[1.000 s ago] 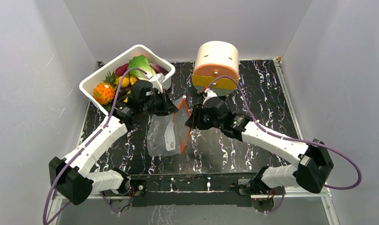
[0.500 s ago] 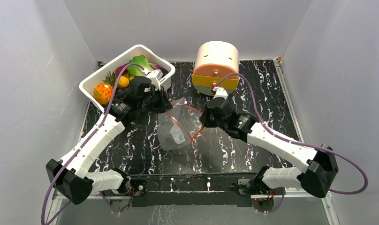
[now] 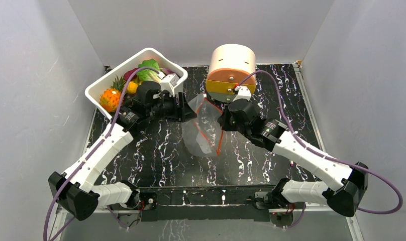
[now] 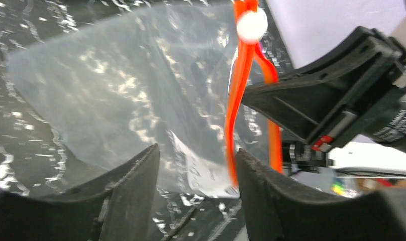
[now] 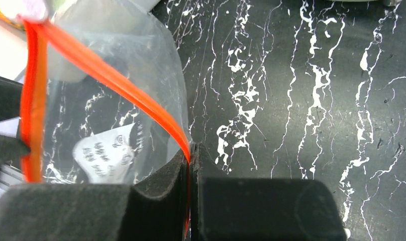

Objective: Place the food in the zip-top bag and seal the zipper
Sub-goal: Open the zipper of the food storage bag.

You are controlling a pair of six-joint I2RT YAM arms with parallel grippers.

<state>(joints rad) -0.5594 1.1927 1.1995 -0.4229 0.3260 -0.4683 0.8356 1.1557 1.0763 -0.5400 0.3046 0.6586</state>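
In the top view, the zip-top bag (image 3: 203, 133) sits in the middle of the black marbled table (image 3: 286, 95), between the two arms. Its orange-red zipper (image 3: 220, 140) runs down the bag's right side. The right hand (image 3: 222, 120) is at that strip. The left hand (image 3: 188, 110) is just beside the bag's far left corner; whether it touches the plastic cannot be told from here. The food (image 3: 140, 78) is in the white tub (image 3: 156, 51) at the far left, with a green lettuce (image 3: 149, 70) and a spiky orange piece (image 3: 110, 99) among it. A round cream-and-orange box (image 3: 232, 63) stands at the far edge, just beyond the right hand.

In the left wrist view, the left hand (image 4: 196, 170) has its fingers (image 4: 133, 201) apart, with nothing pinched between them. The clear bag (image 4: 115, 90) spreads out beyond them, its white label (image 4: 201, 173) visible through the gap. The zipper (image 4: 238, 100) hangs upright, topped by a small white slider (image 4: 251, 25), and the black right hand (image 4: 331, 95) reaches to it from the right.

In the right wrist view, the right hand (image 5: 191, 168) is pressed together on the zipper (image 5: 105, 75), the strip disappearing between its fingers (image 5: 161, 186). The bag (image 5: 140, 60) opens to the left, with the label (image 5: 105, 150) inside its outline.
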